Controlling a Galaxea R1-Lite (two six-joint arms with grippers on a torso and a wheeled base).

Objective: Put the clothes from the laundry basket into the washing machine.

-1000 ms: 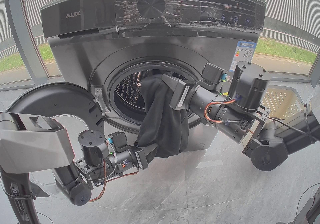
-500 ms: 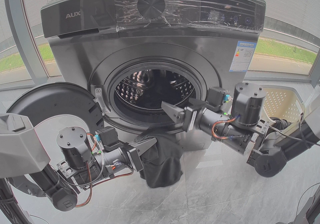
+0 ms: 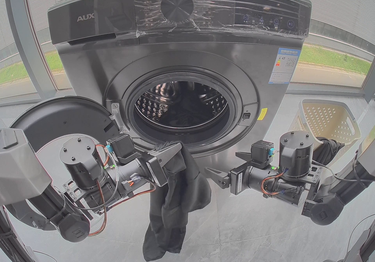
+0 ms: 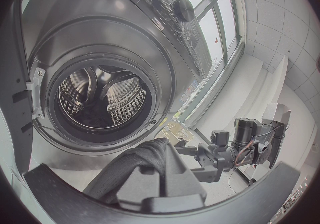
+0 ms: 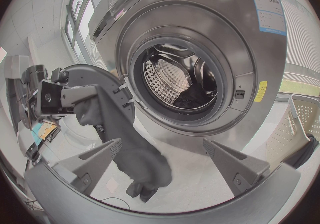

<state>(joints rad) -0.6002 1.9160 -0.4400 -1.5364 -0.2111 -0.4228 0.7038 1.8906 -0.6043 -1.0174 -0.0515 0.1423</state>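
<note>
Garment (image 3: 175,192), dark, is pinched shut in left gripper (image 3: 175,148) just below drum opening (image 3: 181,110) of washing machine (image 3: 175,51), at its 6 o'clock; cloth is hung toward floor (image 3: 254,227), outside drum. Right gripper (image 3: 224,163) is seen at 5 o'clock of opening, jaws spread, nothing held. Dark clothing (image 3: 183,108) is seen inside drum. Door (image 3: 58,118) is swung open at 9 o'clock. Laundry basket (image 3: 332,118) is placed at 4 o'clock, dark cloth (image 3: 326,149) draped at its rim.

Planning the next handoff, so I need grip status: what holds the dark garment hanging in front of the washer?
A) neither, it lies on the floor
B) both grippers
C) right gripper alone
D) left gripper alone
D: the left gripper is shut on the dark garment, which hangs toward the floor, while the right gripper stands open and empty beside it.
</note>
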